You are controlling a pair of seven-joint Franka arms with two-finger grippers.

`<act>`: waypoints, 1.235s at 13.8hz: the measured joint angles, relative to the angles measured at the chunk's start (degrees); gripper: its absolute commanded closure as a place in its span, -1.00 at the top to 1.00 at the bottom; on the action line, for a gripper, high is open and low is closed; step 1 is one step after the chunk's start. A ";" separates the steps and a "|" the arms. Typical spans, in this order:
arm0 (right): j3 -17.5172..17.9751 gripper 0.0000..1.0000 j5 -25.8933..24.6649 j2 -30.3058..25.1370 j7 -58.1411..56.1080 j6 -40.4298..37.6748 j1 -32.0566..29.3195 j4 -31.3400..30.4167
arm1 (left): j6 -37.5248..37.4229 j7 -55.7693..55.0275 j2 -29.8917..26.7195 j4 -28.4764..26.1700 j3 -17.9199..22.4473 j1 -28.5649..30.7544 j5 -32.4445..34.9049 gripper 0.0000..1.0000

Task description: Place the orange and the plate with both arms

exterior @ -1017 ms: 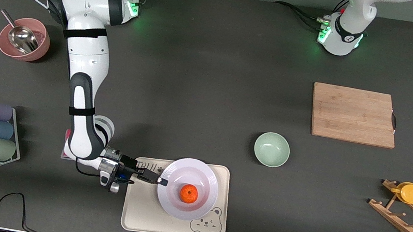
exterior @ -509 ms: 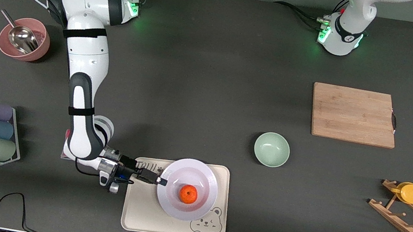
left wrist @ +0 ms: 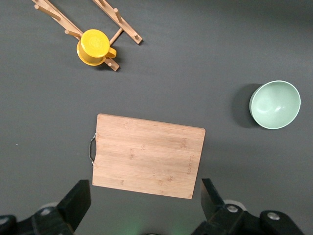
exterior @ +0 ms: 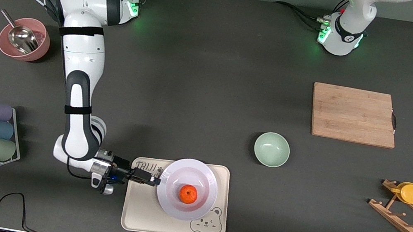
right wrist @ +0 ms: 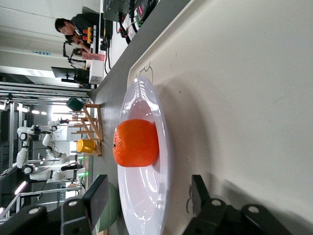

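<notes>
The orange (exterior: 188, 194) sits in the plate (exterior: 204, 178) on the bear tray (exterior: 139, 214) at the tabletop's (exterior: 202, 90) near edge — the right claw (exterior: 155, 180), spread and low, sits just beside the plate's rim, gripping nothing — while the left claw (left wrist: 145, 205) waits spread above the cutting board (left wrist: 146, 155).

I see broad bare table (exterior: 202, 90) across the frame's centre. Lower centre, the tray (exterior: 139, 214) is crowded by plate (exterior: 204, 178) and right gripper (exterior: 156, 180); bowl (exterior: 272, 149) stands just upper right.
</notes>
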 measured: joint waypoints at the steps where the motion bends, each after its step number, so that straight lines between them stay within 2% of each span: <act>1: -0.37 0.65 -2.81 -0.94 2.25 -1.43 -0.56 0.10 | -0.02 0.00 0.00 0.00 0.00 0.00 0.01 1.00; 3: -0.91 0.82 -10.90 -3.55 5.38 -5.47 -2.64 0.29 | -0.05 0.01 0.00 0.00 0.00 0.00 0.03 1.00; 4: -1.06 1.00 -15.46 -5.11 6.16 -8.04 -4.07 0.23 | -0.06 0.02 0.00 0.00 0.00 0.00 0.04 1.00; 9: -1.24 1.00 -39.02 -16.23 7.36 -22.18 -11.36 -2.38 | -0.08 0.02 0.00 0.01 0.02 0.00 0.10 1.00; 14: -0.71 1.00 -65.71 -37.44 15.36 -26.52 -13.09 -10.61 | -0.08 0.02 0.00 0.03 0.03 0.00 0.15 1.00; 15: 0.40 1.00 -70.45 -41.67 17.06 -27.26 -13.39 -12.51 | -0.08 0.03 0.01 0.02 0.03 0.00 0.16 1.00; 17: 5.87 1.00 -79.33 -49.24 20.17 -28.01 -16.19 -16.33 | -0.08 0.26 0.01 0.00 0.03 0.00 0.19 1.00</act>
